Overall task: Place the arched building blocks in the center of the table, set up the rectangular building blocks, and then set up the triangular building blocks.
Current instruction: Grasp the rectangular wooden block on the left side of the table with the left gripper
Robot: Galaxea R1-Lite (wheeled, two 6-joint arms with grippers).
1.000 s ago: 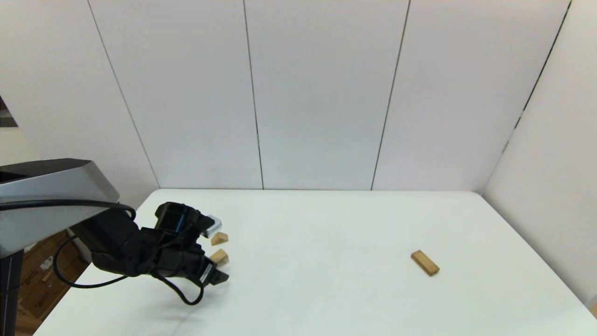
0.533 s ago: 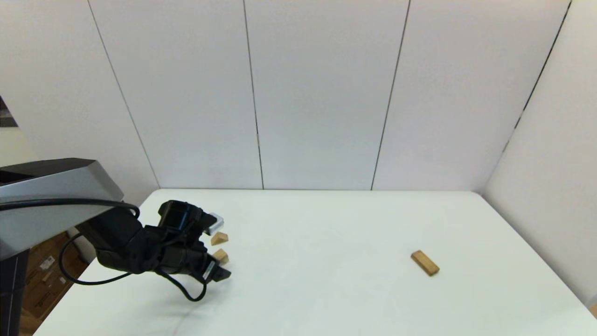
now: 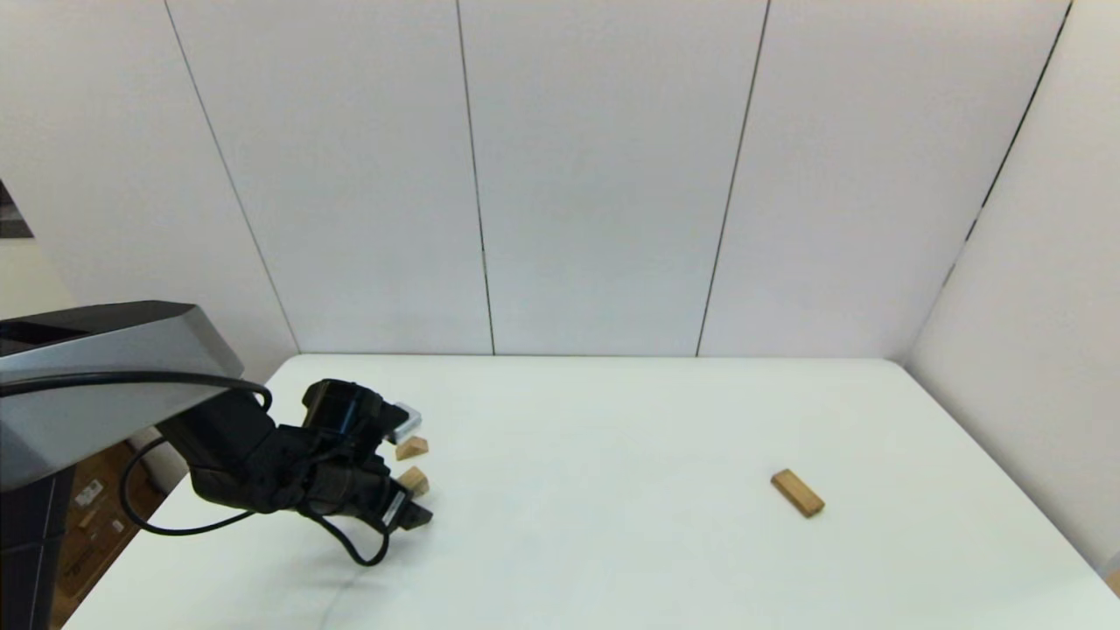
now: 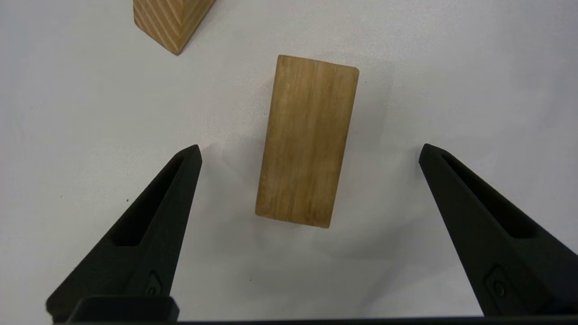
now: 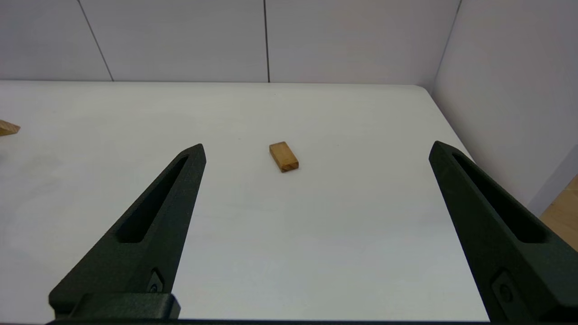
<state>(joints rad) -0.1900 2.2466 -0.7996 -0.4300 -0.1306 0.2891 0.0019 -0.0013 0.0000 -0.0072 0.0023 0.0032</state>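
Observation:
The arched block (image 4: 307, 140) lies on the white table (image 3: 612, 542) at its left side, showing only a plain wooden top face; its notch is hidden. My left gripper (image 4: 310, 148) hangs open over it, one finger on each side and well apart from the wood. The triangular block (image 3: 411, 448) sits just beyond the arched block (image 3: 413, 480), and its corner (image 4: 171, 22) shows in the left wrist view. The rectangular block (image 3: 796, 493) lies flat at the right of the table. My right gripper (image 5: 318, 145) is open, held back above the near edge, facing that slab (image 5: 283, 156).
White wall panels close the far side and the right side of the table. The table's left edge runs close under my left arm (image 3: 236, 455), with a floor and boxes beyond it.
My left arm has edged slightly to the right over the arched block. The blocks have not moved.

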